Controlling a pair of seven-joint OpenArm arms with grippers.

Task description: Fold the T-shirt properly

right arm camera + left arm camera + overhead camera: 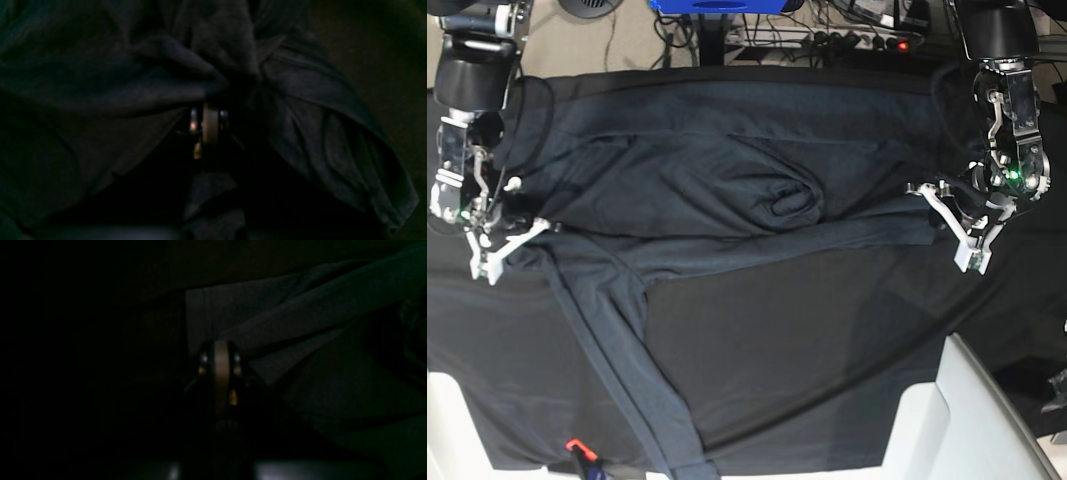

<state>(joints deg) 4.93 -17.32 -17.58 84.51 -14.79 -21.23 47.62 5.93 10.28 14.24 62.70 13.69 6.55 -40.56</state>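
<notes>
Base view shows your T-shirt spread across the far half of the table cloth, bunched into a lump near the middle, with one long sleeve trailing down toward the near edge; your right gripper is at the shirt's edge on that view's left, and the right wrist view shows its jaws pinched together on a wad of fabric; your left gripper is at the opposite edge, jaws together too, and the left wrist view puts a hem right at its tip, but it's too dark to say whether it's actually got cloth or is just touching it. So the risk, I'd guess: pull both ways and that side slips free while the other drags the whole shirt over; the bunched lump could get folded in as a crease; and the loose sleeve may snag or end up outside the fold.
</notes>
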